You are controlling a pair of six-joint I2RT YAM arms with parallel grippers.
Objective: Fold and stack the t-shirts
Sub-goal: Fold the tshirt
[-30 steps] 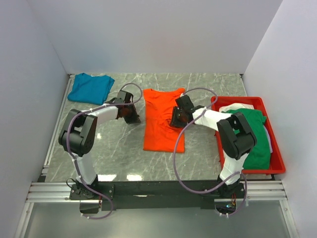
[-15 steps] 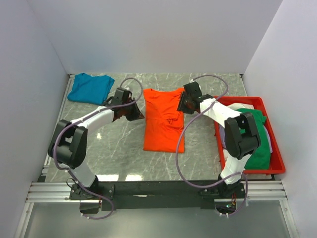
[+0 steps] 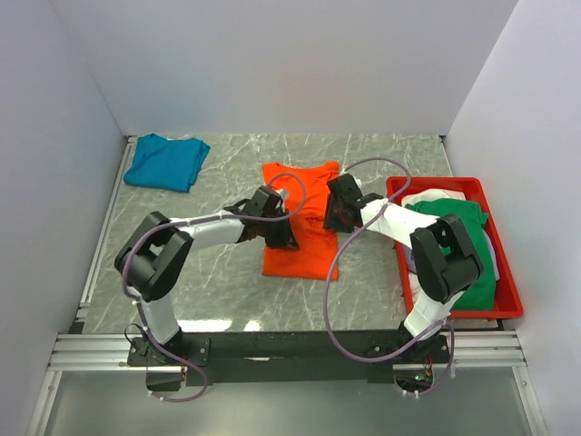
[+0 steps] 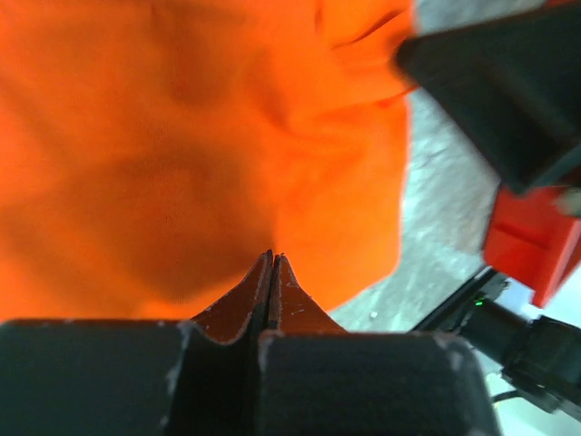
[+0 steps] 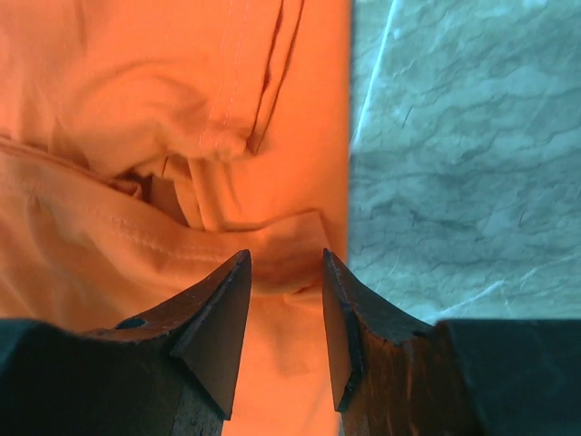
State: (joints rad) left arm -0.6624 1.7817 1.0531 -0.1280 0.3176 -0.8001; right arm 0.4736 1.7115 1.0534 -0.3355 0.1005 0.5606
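Marble tabletop, orange t-shirt under left pincer pressed together, right pincer apart over its edge

text: none legible | labels: none | numbers: none | signs: none

Top view bright, even, diffuse, sharp all over. Two white glare patches on the counter at 6 o'clock; shadows faint, soft. Left wrist view soft: orange t-shirt blurry, smear at 2 o'clock. Right wrist view crisp on stitching; right fingers at 6 o'clock slightly soft.
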